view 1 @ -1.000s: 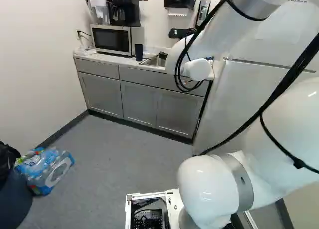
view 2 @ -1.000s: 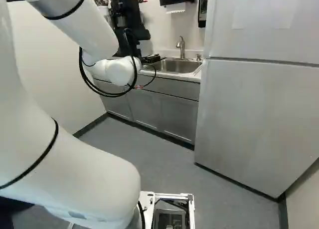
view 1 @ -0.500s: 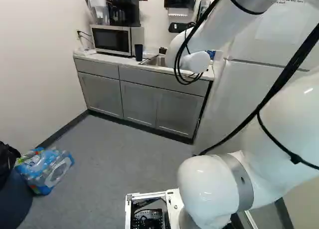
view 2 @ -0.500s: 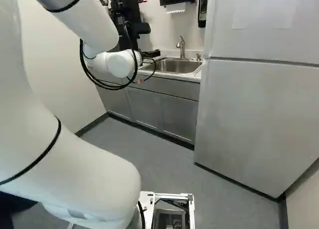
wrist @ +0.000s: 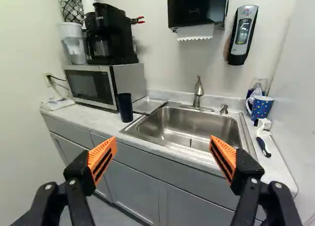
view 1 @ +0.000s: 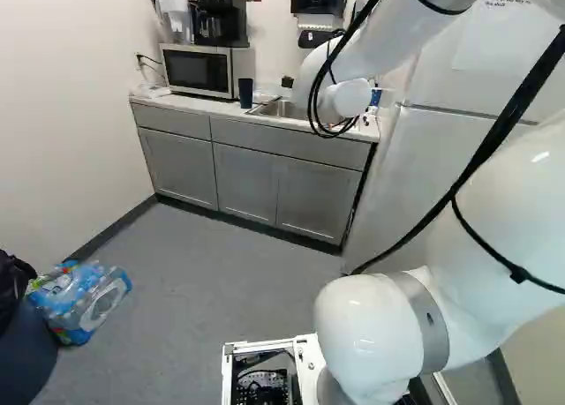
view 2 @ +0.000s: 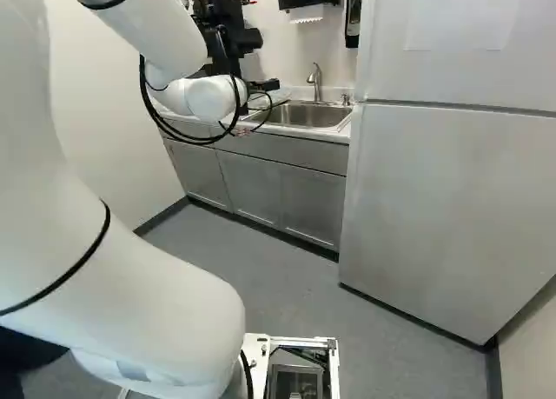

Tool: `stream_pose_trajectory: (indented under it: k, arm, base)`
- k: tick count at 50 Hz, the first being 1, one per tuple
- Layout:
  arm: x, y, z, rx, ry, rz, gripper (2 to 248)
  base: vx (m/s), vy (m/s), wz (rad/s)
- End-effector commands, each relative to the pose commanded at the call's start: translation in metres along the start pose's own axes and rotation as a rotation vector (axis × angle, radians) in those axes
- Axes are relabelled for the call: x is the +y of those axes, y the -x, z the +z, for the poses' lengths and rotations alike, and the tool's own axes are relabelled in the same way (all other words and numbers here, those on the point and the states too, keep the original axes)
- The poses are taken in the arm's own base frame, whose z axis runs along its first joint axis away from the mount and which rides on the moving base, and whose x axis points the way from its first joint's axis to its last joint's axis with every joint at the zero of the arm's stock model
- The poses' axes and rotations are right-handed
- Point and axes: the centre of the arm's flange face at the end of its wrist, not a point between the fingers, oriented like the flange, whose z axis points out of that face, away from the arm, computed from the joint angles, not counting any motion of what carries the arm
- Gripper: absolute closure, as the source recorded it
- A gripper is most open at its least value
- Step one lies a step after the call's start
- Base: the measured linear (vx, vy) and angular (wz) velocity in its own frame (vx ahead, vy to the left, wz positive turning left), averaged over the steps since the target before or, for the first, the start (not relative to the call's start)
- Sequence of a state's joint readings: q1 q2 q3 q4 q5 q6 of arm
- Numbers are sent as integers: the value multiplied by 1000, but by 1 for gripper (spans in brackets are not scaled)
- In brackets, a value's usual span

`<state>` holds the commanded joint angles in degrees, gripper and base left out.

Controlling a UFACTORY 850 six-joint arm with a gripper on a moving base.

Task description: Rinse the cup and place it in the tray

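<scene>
Evidently, the approach to the cup is in hand: nearest, the gripper (wrist: pixel 163 137) is poised empty, its fingers parted wide. Farther on, the dark cup (wrist: pixel 125 107), presumably the one meant, is stood upright left of the sink (wrist: pixel 197 118), by the tray (wrist: pixel 149 105). A leftward reach and grip are needed next, then rinsing under the far tap (wrist: pixel 198 93).

Dark cup (wrist: pixel 125 108) upright on worktop (wrist: pixel 96 119), near left edge of sink (wrist: pixel 197 119); metal tray (wrist: pixel 147 105) just beside it. Dotted mug (wrist: pixel 261 108) near worktop's back right corner, brush (wrist: pixel 264 133) along right edge. Vessel (wrist: pixel 260 83) behind mug partly hidden, possibly glass. Orange pads (wrist: pixel 109 148) wide apart.
</scene>
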<state>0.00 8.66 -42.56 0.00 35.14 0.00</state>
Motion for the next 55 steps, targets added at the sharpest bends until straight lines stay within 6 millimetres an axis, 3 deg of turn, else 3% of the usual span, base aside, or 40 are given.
stream_pose_trajectory:
  k: [55]
  arm:
    - [0, -51, 22, -15, 0, 0, 3]
  base:
    - [0, 0, 0]
